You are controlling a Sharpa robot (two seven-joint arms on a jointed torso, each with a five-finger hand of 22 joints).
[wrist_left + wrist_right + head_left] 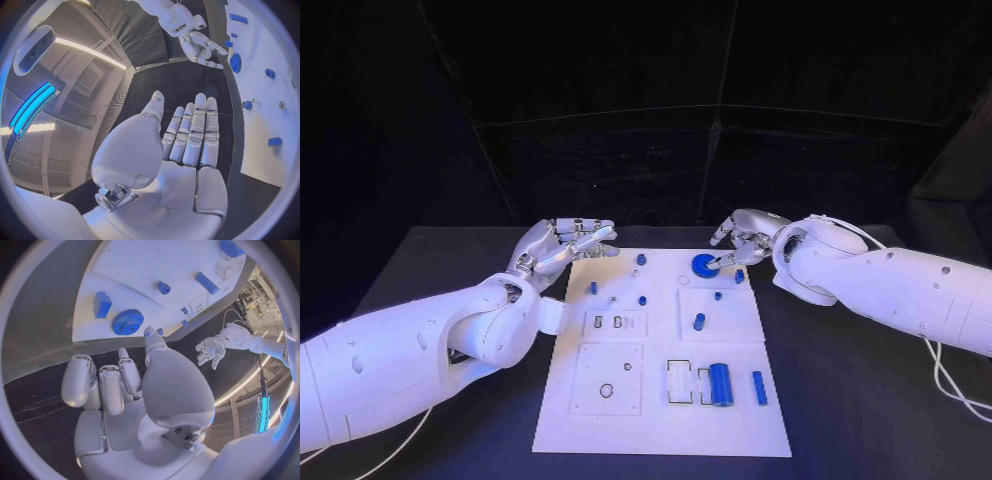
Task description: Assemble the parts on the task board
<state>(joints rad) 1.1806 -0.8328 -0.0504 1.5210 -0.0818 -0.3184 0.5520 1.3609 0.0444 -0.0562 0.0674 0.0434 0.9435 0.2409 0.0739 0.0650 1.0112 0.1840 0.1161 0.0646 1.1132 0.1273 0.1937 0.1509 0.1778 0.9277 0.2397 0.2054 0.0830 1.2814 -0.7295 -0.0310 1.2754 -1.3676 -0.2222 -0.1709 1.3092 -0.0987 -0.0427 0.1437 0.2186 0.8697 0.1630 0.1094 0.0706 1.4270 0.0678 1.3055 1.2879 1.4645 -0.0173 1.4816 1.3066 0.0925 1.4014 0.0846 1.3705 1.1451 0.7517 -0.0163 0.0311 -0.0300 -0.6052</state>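
my right hand (740, 240) sits at the far right corner of the task board (661, 420), fingers loosely curled and apart, tips right by the blue gear (705, 264). from the head view it looks like they may be brushing its rim, but my right wrist view shows the gear (127, 322) lying flat on the white plate with daylight between it and my fingertips (150, 333), so i'm calling it not gripped yet.

my left hand (563, 246) hovers at the board's far left edge, fingers (194, 130) straight, side by side, holding nothing.

now the gear: small, rigid plastic by the look of it, light, no give. toothed rim should bite into my pads nicely, so i'd pinch it across the rim, opposite sides. lying flat, it leaves little edge to get under; it could skate on that smooth plate if i push sideways.

further out, a blue block (102, 304) lies just beside the gear, small blue pegs (642, 259) stand mid-board, and the blue cylinder (721, 383) and a blue bar (759, 387) lie at the near end.
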